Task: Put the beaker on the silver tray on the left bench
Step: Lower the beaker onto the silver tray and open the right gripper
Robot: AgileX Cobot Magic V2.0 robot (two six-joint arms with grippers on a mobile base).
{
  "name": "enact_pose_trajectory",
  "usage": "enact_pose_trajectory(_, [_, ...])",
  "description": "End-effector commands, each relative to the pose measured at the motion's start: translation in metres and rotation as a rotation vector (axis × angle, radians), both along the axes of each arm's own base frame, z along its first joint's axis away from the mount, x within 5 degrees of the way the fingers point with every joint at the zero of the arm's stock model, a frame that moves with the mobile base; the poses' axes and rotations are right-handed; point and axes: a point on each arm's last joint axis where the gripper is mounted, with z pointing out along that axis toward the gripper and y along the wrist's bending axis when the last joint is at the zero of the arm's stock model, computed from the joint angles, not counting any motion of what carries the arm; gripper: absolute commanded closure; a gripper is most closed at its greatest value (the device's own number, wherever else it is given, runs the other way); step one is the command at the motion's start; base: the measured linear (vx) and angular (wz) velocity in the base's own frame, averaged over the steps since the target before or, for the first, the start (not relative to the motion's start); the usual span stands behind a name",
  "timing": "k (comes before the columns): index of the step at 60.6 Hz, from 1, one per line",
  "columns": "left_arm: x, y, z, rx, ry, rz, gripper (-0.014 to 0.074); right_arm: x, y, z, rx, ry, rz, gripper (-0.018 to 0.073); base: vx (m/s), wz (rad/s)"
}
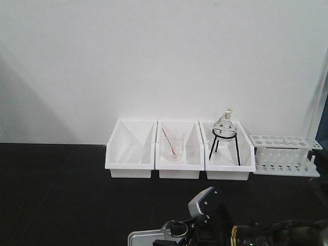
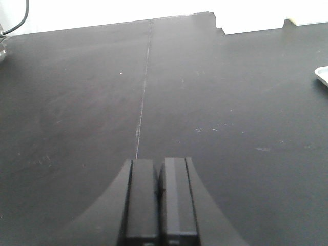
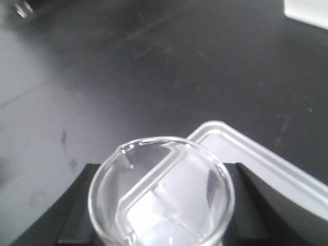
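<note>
The small clear beaker sits between the two black fingers of my right gripper, which is shut on it. Through the glass I see the corner of the silver tray; the beaker is over that corner, and I cannot tell whether it touches it. In the front view the beaker and right gripper are at the bottom edge, at the silver tray on the black bench. My left gripper is shut and empty above bare black bench top; a corner of the tray shows at the far right.
Three white bins stand against the wall; the middle one holds a beaker with a reddish rod, the right one a round flask on a black tripod. A white test tube rack stands to their right.
</note>
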Motion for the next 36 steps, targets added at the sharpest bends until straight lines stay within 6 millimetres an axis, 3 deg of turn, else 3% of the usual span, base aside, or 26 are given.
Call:
enact_pose_trajectory(1, [0.002,-0.001,0.0,-0.005,-0.062,-0.01,0.0595,0.012,-0.007,0.018,0.1,-0.162,0.018,0.0571,0.0,0.0])
enact_pose_trajectory(2, [0.002,-0.001,0.0,-0.005,-0.062,-0.01,0.0595,0.018,-0.013,0.006,0.034,-0.242,0.021,0.0571,0.0,0.0])
enact_pose_trajectory(12, [0.002,-0.001,0.0,-0.005,-0.062,-0.01,0.0595,0.025,-0.014,-0.014,-0.048,-0.365,0.026,0.0571,0.0,0.0])
enact_pose_trajectory(36, [0.002,-0.001,0.0,-0.005,-0.062,-0.01,0.0595,0.034,-0.019,-0.059,-0.051,-0.252,-0.081,0.0571,0.0,0.0])
